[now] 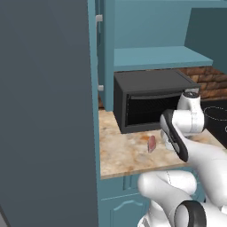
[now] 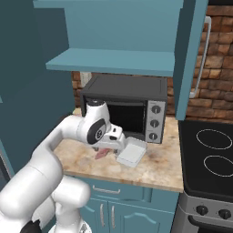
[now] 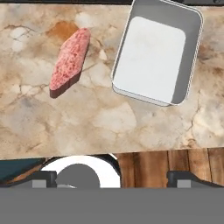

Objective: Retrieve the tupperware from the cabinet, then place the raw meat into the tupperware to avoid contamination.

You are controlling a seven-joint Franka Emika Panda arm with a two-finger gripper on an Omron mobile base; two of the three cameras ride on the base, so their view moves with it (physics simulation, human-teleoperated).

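**Tupperware and raw meat side by side on the counter, gripper above them with its fingers apart**

We find the tupperware [image 3: 153, 57] lying flat on the marbled counter [image 3: 100, 122], a shallow white rectangle with rounded corners and nothing inside it. In the right base view it [image 2: 132, 152] sits just in front of the microwave [image 2: 125, 111], near the oven's lower right corner. The raw meat [image 3: 69, 61] lies just beside the container, apart from it, with a strip of bare counter between the two. It is a pinkish-red oval lump with darker sides, its long axis running slantwise in the hand view. In the left base view we see it [image 1: 151, 143] on the counter in front of the microwave's door, close to the arm's wrist.

The gripper [image 3: 111, 177] hangs over both things and looks straight down at them. Its two dark finger tips stand far apart at the bottom of the hand view, with nothing between them, so we take it as released and holding nothing. In the right base view the hand [image 2: 109, 141] is low over the counter, partly covering the meat; how near it comes to the surface we cannot judge well from this angle.

Above the microwave runs the teal shelf [image 2: 113, 61] of the cabinet [image 2: 189, 59], whose door stands swung out with a long silver handle [image 2: 200, 57]. A brick wall [image 2: 214, 73] lies behind, and a black stovetop [image 2: 209, 150] lies to the right of the counter.
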